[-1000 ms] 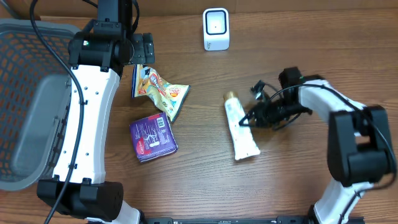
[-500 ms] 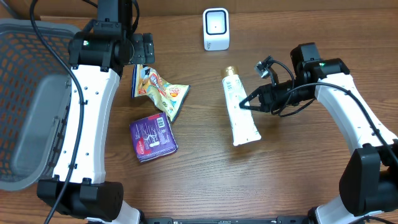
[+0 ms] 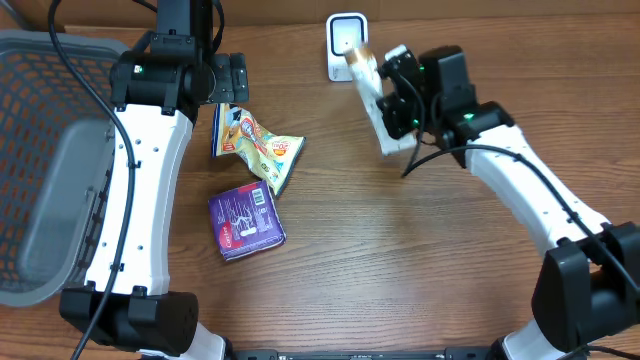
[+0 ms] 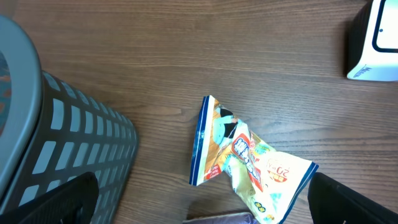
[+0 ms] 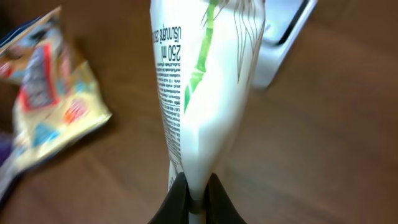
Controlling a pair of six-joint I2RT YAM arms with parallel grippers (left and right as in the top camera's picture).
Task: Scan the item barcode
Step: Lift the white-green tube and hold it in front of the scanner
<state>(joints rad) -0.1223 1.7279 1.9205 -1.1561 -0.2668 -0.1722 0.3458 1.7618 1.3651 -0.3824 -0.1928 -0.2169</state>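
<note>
Right jaws pinch the tube [image 3: 372, 95] by its edge, cap [image 3: 355, 58] near scanner [image 3: 347, 38].

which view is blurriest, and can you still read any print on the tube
Right wrist: the softest; print on the tube partly reads, but the snack bag and scanner behind it are out of focus. Left wrist: sharp, with the table grain and snack bag crisp. Overhead: evenly lit, sharp except for the moving right gripper and tube, no strong glare.

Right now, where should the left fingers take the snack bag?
Probably the snack bag by its raised blue-edged end, from straight above: it lies crumpled and mostly flat, but that fold stands up, and the left fingers hang open over it.
</note>
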